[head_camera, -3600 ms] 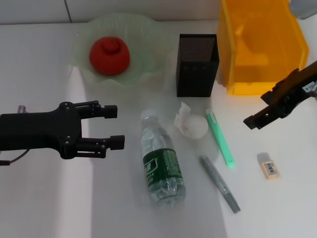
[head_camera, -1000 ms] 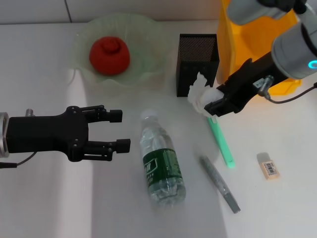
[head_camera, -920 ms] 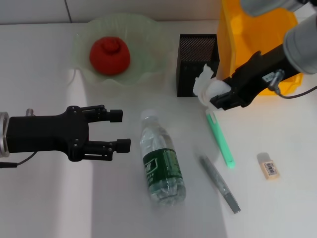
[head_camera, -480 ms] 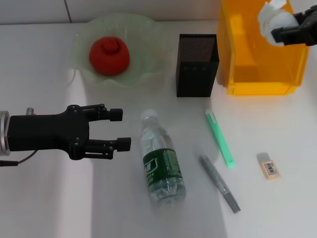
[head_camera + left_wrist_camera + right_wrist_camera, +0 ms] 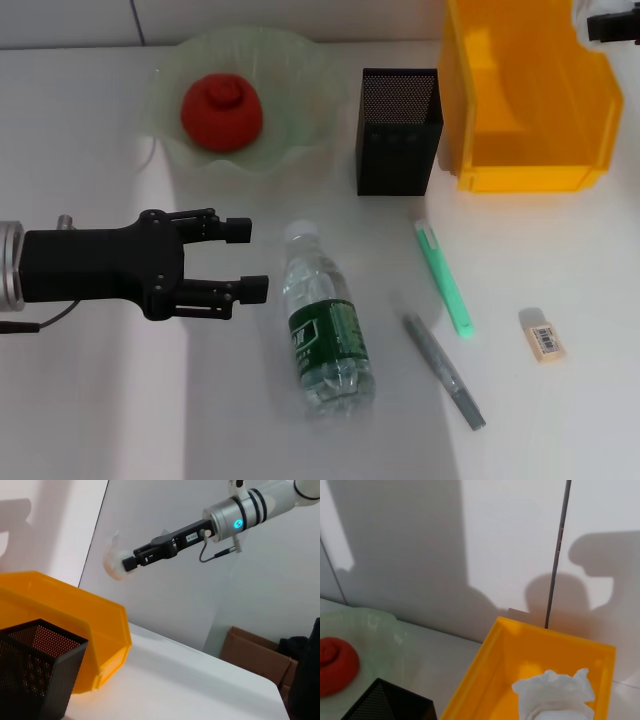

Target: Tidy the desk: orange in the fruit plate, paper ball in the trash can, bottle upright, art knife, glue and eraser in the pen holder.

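Head view: on the white desk (image 5: pixel 90 410) the orange (image 5: pixel 221 110) sits in the fruit plate (image 5: pixel 300 70). The pen holder (image 5: pixel 398 145) stands beside the trash can (image 5: pixel 520 100). The bottle (image 5: pixel 326 325) lies on its side, its green label too small to read. A green pen (image 5: pixel 444 277), a grey pen (image 5: pixel 445 370) and the eraser (image 5: pixel 543 340), with its barcode sticker, lie to its right. The left gripper (image 5: pixel 250 258) hovers beside the bottle cap, jaws spread. Only a dark edge of the right gripper (image 5: pixel 612 27) shows at the far corner above the bin.

Left wrist view: against a pale wall, the right gripper (image 5: pixel 131 563) pinches the paper ball (image 5: pixel 113 560) above the trash can (image 5: pixel 75 625); cardboard boxes (image 5: pixel 250 650) stand behind the desk.

Right wrist view: the paper ball (image 5: pixel 555 695) hangs over the trash can (image 5: pixel 485 680), below a white panelled wall (image 5: pixel 510 540).
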### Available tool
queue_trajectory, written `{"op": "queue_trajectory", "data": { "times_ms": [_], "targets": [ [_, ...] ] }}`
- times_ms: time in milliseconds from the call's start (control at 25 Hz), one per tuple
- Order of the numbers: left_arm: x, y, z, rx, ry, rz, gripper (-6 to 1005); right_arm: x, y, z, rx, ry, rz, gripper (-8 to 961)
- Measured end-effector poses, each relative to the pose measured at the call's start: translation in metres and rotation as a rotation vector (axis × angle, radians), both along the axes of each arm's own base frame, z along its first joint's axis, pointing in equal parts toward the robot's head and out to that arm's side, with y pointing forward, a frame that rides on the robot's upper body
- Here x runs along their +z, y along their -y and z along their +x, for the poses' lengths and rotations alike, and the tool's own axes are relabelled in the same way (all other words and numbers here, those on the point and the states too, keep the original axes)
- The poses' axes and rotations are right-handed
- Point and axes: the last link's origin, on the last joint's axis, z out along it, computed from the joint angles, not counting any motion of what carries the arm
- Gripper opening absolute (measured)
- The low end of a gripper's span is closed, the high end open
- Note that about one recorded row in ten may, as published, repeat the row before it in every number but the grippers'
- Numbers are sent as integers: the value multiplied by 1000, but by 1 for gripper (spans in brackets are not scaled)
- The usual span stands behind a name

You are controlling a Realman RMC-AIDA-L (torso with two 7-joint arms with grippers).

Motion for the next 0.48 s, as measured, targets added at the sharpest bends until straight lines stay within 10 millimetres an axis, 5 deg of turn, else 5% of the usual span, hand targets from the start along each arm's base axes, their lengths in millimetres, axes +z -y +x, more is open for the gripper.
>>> {"op": "queue_trajectory", "data": {
  "times_ms": [360,480],
  "targets": [
    [1,2,-2,11,3,3,839,-19,-16,9,-2,-4,-48,549],
    [1,2,-3,12,3,3,839,-19,-16,9,-2,-4,-48,638]
  ]
}}
